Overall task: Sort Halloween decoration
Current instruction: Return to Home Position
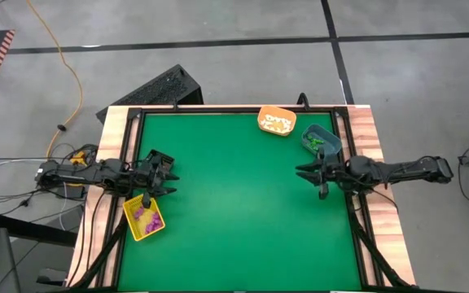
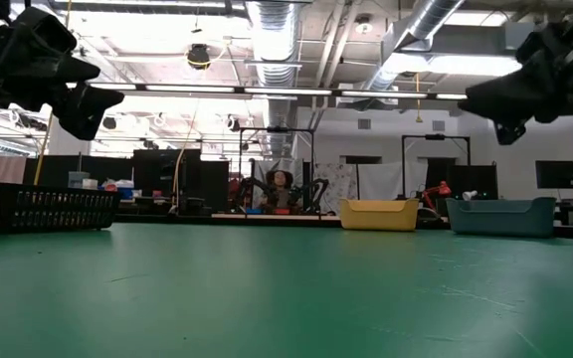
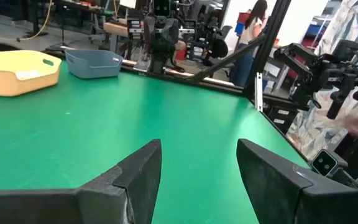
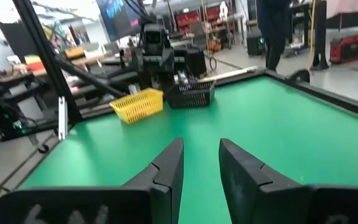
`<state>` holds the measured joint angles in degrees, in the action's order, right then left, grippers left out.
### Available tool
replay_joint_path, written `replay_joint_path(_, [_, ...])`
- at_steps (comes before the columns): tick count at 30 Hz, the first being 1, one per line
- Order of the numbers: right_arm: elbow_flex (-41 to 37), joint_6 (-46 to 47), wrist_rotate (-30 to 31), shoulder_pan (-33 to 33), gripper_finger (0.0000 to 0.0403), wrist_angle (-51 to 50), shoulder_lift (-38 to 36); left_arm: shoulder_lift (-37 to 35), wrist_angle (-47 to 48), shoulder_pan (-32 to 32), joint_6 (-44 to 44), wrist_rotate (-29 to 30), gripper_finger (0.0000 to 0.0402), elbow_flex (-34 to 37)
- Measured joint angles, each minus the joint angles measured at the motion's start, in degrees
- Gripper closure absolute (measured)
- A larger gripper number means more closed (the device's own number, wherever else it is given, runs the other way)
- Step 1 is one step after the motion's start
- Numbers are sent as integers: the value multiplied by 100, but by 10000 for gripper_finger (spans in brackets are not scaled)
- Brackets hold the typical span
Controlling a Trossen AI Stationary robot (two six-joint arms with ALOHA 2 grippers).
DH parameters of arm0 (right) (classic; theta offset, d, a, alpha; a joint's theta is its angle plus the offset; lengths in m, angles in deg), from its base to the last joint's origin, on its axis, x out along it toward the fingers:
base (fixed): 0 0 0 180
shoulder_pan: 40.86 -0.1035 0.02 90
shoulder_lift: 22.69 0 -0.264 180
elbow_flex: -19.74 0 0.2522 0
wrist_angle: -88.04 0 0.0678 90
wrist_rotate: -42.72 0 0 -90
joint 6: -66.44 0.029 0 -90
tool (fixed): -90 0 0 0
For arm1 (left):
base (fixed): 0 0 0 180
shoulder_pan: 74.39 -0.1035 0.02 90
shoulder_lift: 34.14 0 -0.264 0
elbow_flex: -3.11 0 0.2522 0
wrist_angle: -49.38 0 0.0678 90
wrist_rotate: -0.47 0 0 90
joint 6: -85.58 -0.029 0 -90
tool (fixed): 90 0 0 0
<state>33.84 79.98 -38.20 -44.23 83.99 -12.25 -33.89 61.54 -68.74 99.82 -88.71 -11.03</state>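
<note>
The left gripper [image 1: 168, 172] hangs above the table, fingers spread, holding nothing. Purple trinkets [image 1: 145, 216] lie in the yellow bin [image 1: 129, 213] just beside it. The right gripper [image 1: 304, 172] likewise is spread and empty. Green trinkets [image 1: 316, 142] sit in the blue bin [image 1: 334, 142] just beside it. White trinkets [image 1: 277, 122] sit in the orange bin [image 1: 260, 120], near it.

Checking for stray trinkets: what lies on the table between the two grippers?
Nothing; the high view shows bare green table between the left gripper and the right gripper.
</note>
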Motion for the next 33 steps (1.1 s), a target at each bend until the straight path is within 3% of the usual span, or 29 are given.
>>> replay_joint_path(8, [0,4,-8,0,291,-665,2,0,0,0,2,0,202,0])
replay_joint_path(33, [0,4,-21,0,291,-730,4,0,0,1,0,0,202,0])
